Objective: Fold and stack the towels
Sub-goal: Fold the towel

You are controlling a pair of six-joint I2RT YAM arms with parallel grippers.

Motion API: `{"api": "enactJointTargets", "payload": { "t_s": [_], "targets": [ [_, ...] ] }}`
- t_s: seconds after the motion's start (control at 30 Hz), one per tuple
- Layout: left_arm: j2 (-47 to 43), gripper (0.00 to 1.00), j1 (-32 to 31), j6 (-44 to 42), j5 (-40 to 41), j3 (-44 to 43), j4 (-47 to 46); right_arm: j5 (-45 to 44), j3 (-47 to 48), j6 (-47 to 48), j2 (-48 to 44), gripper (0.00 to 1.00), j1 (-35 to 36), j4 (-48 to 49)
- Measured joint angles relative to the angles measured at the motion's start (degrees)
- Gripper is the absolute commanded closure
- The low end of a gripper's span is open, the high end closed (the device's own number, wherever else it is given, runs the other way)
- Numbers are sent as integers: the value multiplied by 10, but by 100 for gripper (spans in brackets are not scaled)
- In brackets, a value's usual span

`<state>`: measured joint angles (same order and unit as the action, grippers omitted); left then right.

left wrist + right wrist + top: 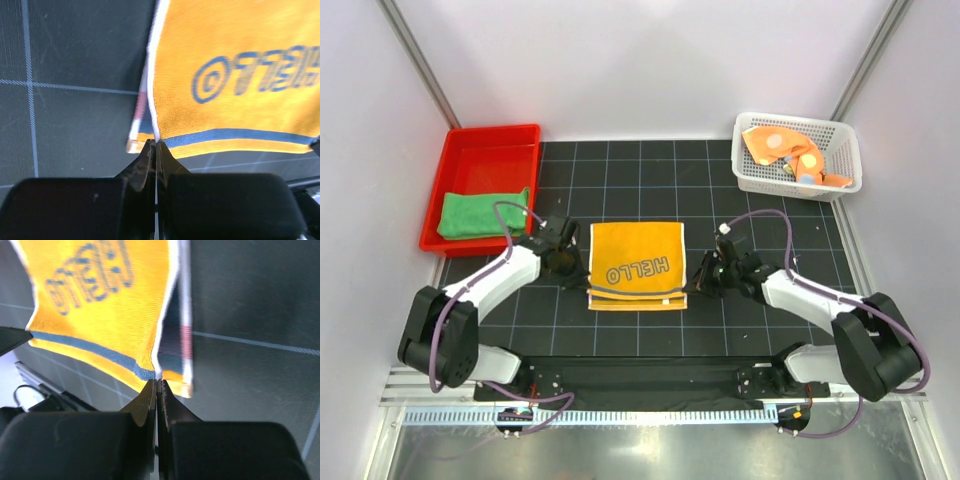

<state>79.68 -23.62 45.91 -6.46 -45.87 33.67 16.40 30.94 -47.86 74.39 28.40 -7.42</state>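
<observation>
A: Start at the near edge. What are the arms doing?

B: Both reach in from their bases toward the middle of the black grid mat (620,170). The left gripper (155,146) has its jaws pressed together on the near left corner of the yellow-orange towel (225,60). The white hem runs right into the fingertips.

A: And the other side?

B: It mirrors the left. The right gripper (157,383) is clamped on the near right corner of that same towel, just where the blue-grey stripe meets the hem. In both wrist views a second layer of the cloth shows beneath the held edge.

A: Where does that towel sit overall?

B: It sits mid-mat between the two grippers, spread flat for the most part. From above, its "HELLO" lettering reads upside down.

A: What lies farther back?

B: At the far left, the green towel (480,215) lies folded in the near end of the red tray (490,135). At the far right, the polka-dot towel (785,150) lies crumpled inside the white basket (790,185). Both are well apart from the grippers.
</observation>
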Motion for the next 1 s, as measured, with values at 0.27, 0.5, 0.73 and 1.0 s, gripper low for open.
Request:
{"api": "enactJointTargets", "payload": {
  "t_s": [0.27,0.5,0.73,1.0],
  "targets": [
    [-88,100,-4,2,2,-10,14,16,-15,-3,-85,99,11,12],
    [-55,100,-10,12,-16,100,-10,32,-109,-19,-45,99,19,70],
    [-40,100,-11,12,-17,108,-35,30,-112,-17,-30,99,19,106],
    [-51,100,-11,15,-34,111,-42,10,-112,-5,-66,99,20,80]
  ]
}}
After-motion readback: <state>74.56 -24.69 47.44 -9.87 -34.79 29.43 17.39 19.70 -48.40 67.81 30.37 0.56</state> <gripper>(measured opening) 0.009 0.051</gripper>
